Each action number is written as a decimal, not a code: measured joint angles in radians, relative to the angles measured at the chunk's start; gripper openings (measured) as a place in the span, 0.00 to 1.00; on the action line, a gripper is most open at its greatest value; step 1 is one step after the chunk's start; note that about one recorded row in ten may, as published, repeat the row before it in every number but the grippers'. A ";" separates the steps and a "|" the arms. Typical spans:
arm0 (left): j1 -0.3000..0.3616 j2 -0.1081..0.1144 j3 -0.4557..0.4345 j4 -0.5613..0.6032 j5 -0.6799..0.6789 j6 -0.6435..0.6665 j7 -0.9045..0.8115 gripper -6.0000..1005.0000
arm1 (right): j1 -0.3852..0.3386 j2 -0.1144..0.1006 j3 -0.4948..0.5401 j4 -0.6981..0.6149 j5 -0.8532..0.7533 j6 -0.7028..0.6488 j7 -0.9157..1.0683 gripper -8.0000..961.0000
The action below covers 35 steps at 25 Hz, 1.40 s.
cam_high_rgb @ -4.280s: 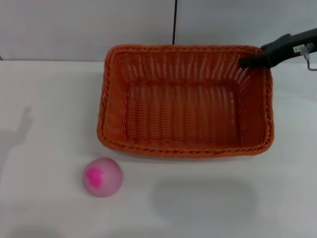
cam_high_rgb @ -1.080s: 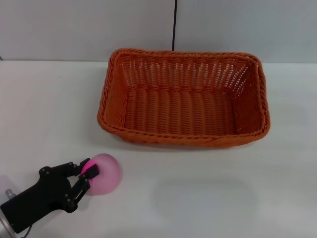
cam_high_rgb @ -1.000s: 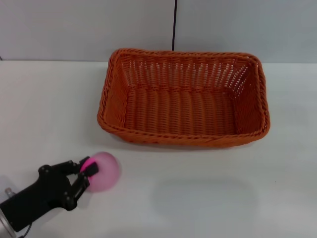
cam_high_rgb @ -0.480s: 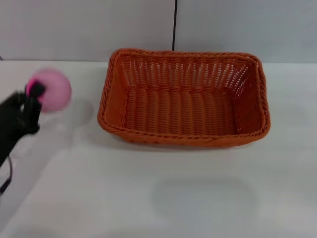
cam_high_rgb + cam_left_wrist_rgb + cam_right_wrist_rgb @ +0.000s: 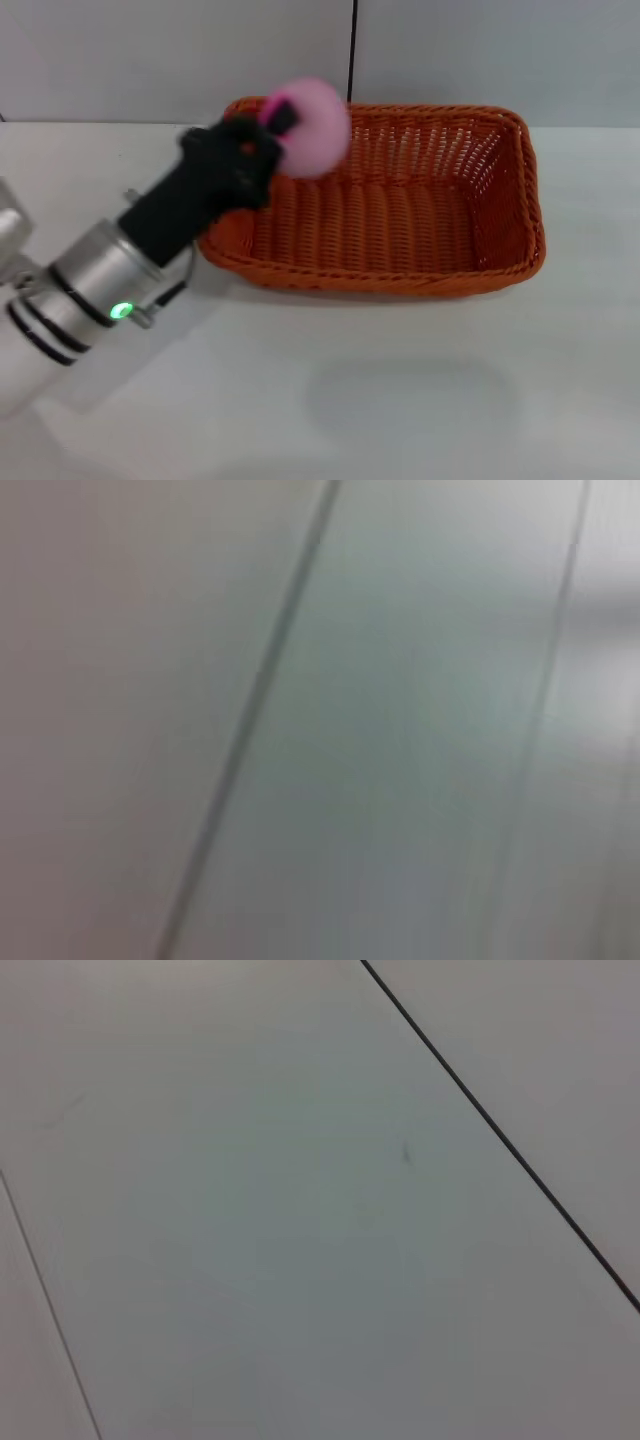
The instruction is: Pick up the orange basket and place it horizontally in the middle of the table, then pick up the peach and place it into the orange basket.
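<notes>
The head view looks forward and down from above onto the table (image 5: 420,400), taking in the orange basket (image 5: 520,250) and the wall behind it. Both wrist views face only plain pale panels crossed by thin seams, sharing no recognisable thing with the head view.

Fig. Background, head view: pale grey wall (image 5: 180,60) runs across the top, split by a thin dark vertical seam (image 5: 353,45) approx. at centre, panels of equal tone either side. Wall meets the white matte desk (image 5: 420,400) along a straight horizontal edge. Desk surface plain w/ a soft, faint grey shadow patch (image 5: 415,400) near the front; lighting diffuse, no hard shadows. Left wrist view: blurred grey panels w/ slanted seam lines (image 5: 250,720). Right wrist view: light grey panels, one thin dark diagonal seam (image 5: 500,1135), fainter joint (image 5: 50,1300) at the edge.
</notes>
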 joint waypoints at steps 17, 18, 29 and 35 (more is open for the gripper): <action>0.041 0.006 -0.012 -0.073 0.039 0.084 0.021 0.49 | 0.000 -0.003 -0.009 0.001 -0.009 -0.013 0.019 0.49; 0.044 0.006 -0.012 -0.073 0.038 0.080 0.021 0.53 | 0.000 -0.003 -0.009 0.001 -0.009 -0.013 0.020 0.49; 0.143 0.010 -0.180 -0.053 0.042 -0.112 0.041 0.78 | 0.004 -0.002 -0.002 0.001 -0.008 -0.042 0.025 0.49; 0.204 0.009 -0.339 -0.004 0.035 -0.223 0.049 0.85 | 0.001 0.003 0.007 0.001 -0.003 -0.056 0.022 0.49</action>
